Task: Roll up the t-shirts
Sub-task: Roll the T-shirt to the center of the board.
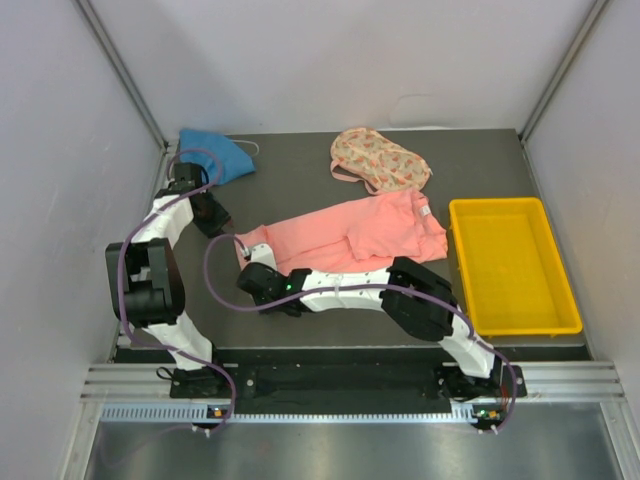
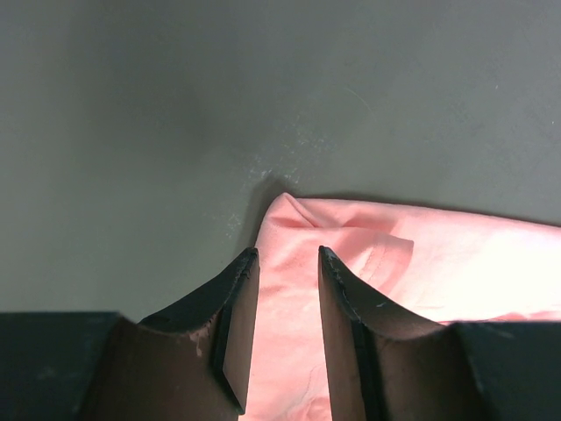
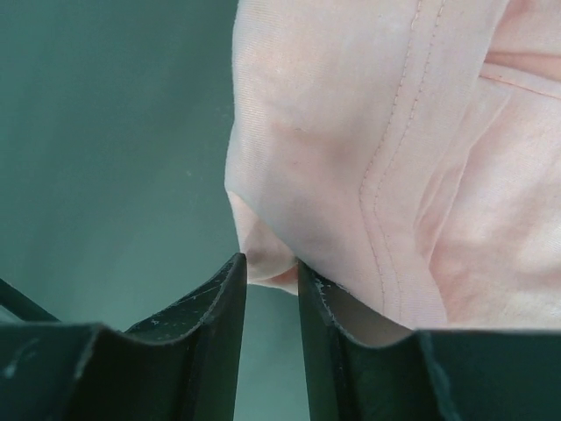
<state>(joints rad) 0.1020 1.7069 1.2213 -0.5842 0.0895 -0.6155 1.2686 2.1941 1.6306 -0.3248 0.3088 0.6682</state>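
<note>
The pink t-shirt [image 1: 350,235], soft, light and limp, lies folded mid-surface [image 1: 290,170]; best taken by its left-end corners. The left pincer [image 2: 287,253] stands apart astride one corner. The right pincer [image 3: 270,261] is nearly together at the other; I cannot tell whether it grips.

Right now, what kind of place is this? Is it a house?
Probably a robot test booth, not a house: grey walls box in a dark table, a left arm and right arm stand at its near edge, by a pink t-shirt.
</note>
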